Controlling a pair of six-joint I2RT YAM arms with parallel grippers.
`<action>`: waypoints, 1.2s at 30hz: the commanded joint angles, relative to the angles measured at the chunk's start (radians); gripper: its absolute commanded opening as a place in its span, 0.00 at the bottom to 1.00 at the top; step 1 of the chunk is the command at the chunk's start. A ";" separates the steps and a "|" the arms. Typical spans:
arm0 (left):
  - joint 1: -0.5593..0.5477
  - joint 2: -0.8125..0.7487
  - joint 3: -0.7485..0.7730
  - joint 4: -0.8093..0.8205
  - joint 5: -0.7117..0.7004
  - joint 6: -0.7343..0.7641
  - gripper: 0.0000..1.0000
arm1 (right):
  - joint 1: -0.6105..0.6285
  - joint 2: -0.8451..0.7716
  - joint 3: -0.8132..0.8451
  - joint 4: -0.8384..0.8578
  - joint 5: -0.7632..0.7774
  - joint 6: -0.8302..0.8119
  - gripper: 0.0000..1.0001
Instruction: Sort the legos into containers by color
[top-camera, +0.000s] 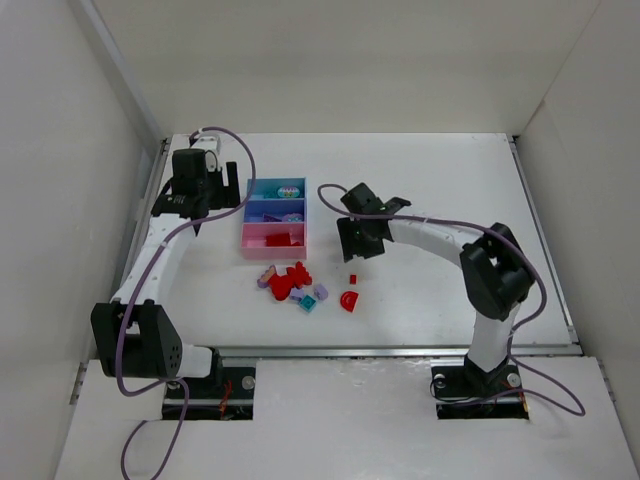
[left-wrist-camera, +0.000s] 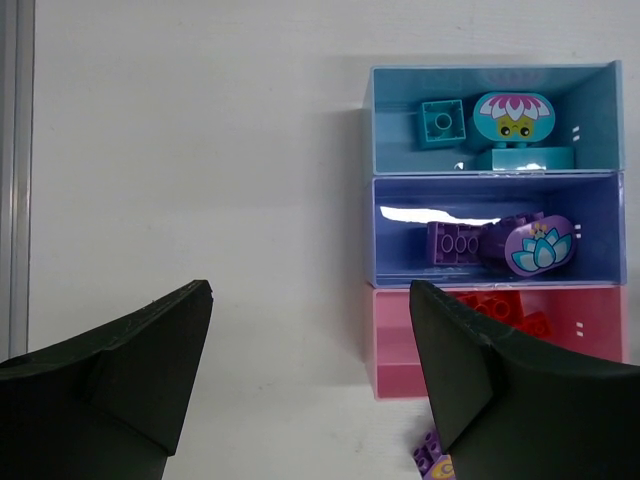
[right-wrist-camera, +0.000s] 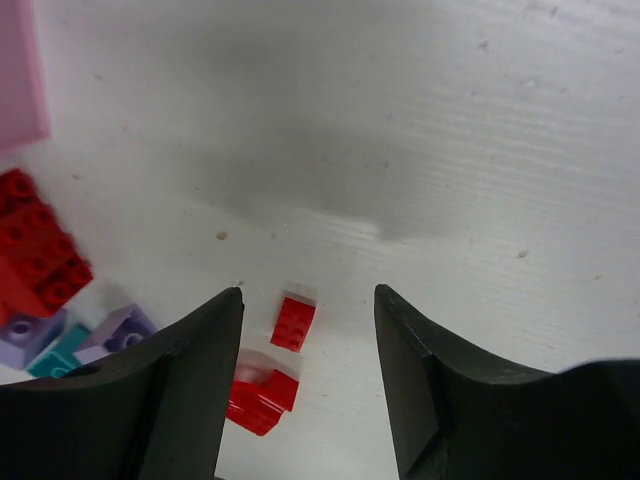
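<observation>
Three joined trays sit at mid-table: light blue (top-camera: 250, 188), purple-blue (top-camera: 247, 210) and pink (top-camera: 252, 241). In the left wrist view the light blue tray (left-wrist-camera: 395, 110) holds teal pieces, the purple-blue tray (left-wrist-camera: 400, 255) lilac pieces, and the pink tray (left-wrist-camera: 400, 350) red bricks. Loose legos (top-camera: 290, 283) lie in front of the trays. A small red brick (top-camera: 352, 278) (right-wrist-camera: 293, 322) and a red arch (top-camera: 348, 300) (right-wrist-camera: 258, 395) lie apart to the right. My right gripper (top-camera: 358, 245) (right-wrist-camera: 308, 295) is open and empty above the small red brick. My left gripper (top-camera: 222, 200) (left-wrist-camera: 310, 340) is open and empty, left of the trays.
White walls enclose the table on three sides. A metal rail (left-wrist-camera: 15, 180) runs along the left edge. A red cluster (right-wrist-camera: 35, 255), a lilac brick (right-wrist-camera: 125, 325) and a teal brick (right-wrist-camera: 60, 355) lie left of my right gripper. A lilac brick (left-wrist-camera: 432, 462) lies below the pink tray.
</observation>
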 joint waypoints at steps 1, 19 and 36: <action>0.003 -0.011 -0.012 0.033 0.009 -0.016 0.77 | 0.014 0.027 0.038 -0.048 -0.034 -0.008 0.60; 0.003 -0.020 -0.042 0.043 -0.002 -0.016 0.77 | 0.091 0.087 0.013 -0.119 -0.015 -0.008 0.54; 0.003 -0.048 -0.060 0.043 -0.002 -0.007 0.77 | 0.091 0.115 0.043 -0.088 0.065 0.021 0.00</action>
